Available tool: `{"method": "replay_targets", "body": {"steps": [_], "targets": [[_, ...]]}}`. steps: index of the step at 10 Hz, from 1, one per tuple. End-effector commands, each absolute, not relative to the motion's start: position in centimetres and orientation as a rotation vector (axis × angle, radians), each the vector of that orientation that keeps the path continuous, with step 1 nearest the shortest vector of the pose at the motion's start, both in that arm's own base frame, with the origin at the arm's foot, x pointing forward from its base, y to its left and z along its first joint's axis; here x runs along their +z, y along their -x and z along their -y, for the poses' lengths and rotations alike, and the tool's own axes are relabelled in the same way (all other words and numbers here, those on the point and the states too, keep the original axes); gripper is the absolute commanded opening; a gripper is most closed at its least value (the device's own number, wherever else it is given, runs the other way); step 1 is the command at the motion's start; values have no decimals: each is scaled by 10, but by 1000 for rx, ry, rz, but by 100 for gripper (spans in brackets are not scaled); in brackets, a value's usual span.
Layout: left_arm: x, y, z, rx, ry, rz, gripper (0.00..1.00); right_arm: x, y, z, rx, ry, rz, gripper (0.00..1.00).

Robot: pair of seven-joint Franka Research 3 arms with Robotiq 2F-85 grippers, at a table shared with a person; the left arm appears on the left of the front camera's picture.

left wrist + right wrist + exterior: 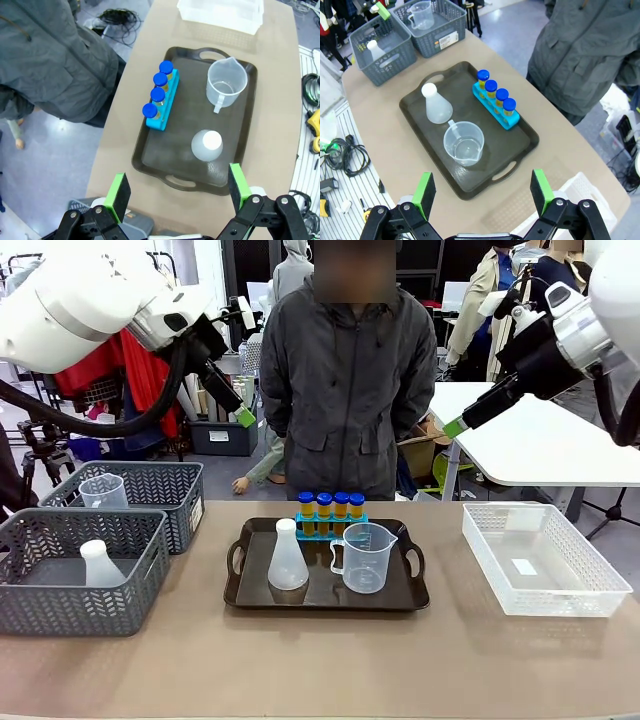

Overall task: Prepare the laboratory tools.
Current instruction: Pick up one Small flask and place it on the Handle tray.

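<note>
A dark tray [250, 590] at the table's middle carries a white conical flask [287, 558], a clear handled beaker [366, 558] and a small blue rack [331, 514] with several blue-capped tubes of yellow-orange liquid. From the left wrist view the flask [207, 145], beaker [226, 82] and rack [162, 97] lie far below my open left gripper [177, 192]. My right gripper [482, 192] is open too, high over the beaker [464, 142], flask [436, 105] and rack [496, 100]. Both grippers [245, 417] [453, 427] hang high above the table with nothing in them.
Two grey mesh baskets stand at the left: the nearer basket [60, 610] holds another flask [100, 565], the farther basket [160, 490] another beaker [103, 490]. A white plastic basket [545, 590] sits at the right. A person in a grey jacket [340, 370] stands behind the tray.
</note>
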State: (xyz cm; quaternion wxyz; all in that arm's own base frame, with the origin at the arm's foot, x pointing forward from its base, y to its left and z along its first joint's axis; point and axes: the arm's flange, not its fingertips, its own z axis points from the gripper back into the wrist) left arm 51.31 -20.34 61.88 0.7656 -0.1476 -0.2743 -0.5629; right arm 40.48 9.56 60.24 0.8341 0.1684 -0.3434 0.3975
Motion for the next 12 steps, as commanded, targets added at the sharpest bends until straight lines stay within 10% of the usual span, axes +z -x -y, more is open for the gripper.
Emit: {"method": "replay_targets", "body": {"steps": [1,12], "targets": [[620,-512,201,-1220,323,594,100,603,-406,-95,840,-388,739,100],[620,-512,201,-1220,323,594,100,603,-406,-95,840,-388,739,100]]}}
